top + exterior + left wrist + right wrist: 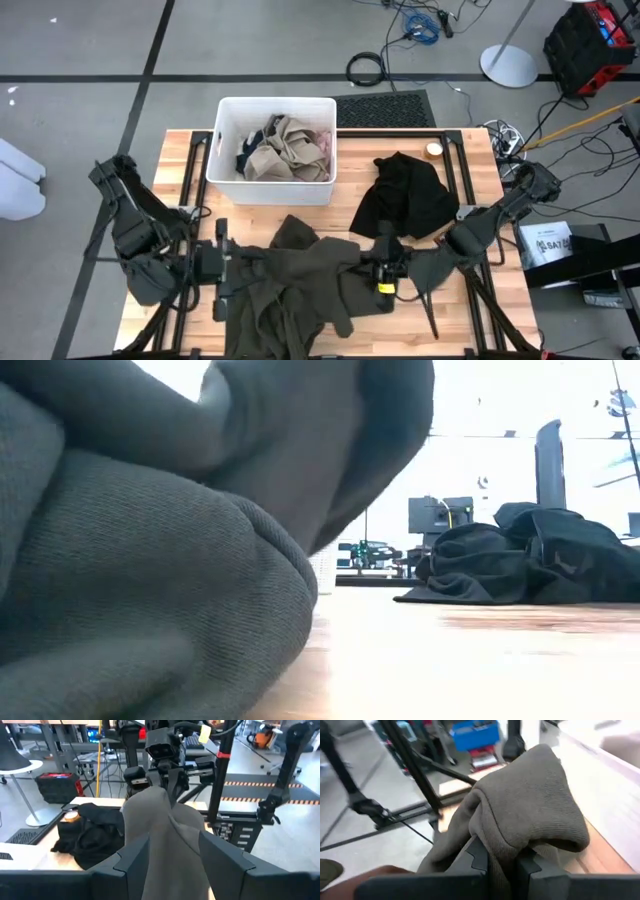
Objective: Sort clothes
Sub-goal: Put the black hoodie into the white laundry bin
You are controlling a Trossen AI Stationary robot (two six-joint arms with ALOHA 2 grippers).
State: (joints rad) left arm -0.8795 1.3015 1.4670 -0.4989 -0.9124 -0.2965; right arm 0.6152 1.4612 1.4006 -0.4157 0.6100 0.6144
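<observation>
Left pincer [232,268] is part open and empty, and right pincer [383,268] apparently clamps the olive garment [300,285] on the table [180,160].

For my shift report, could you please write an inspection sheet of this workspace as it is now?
Surface: wooden table, partly bare.
Job's things: dark olive green garment spread at the near edge; black garment lying apart; tan khaki garment with pink and navy fabric in the white bin.
Clutter: small round tin at the far edge.
Grippers: left hand part open and empty, right hand shut on the olive garment.
Cables: coiled black cable and blue cable on the floor.
Surroundings: red case, round stand base.
</observation>
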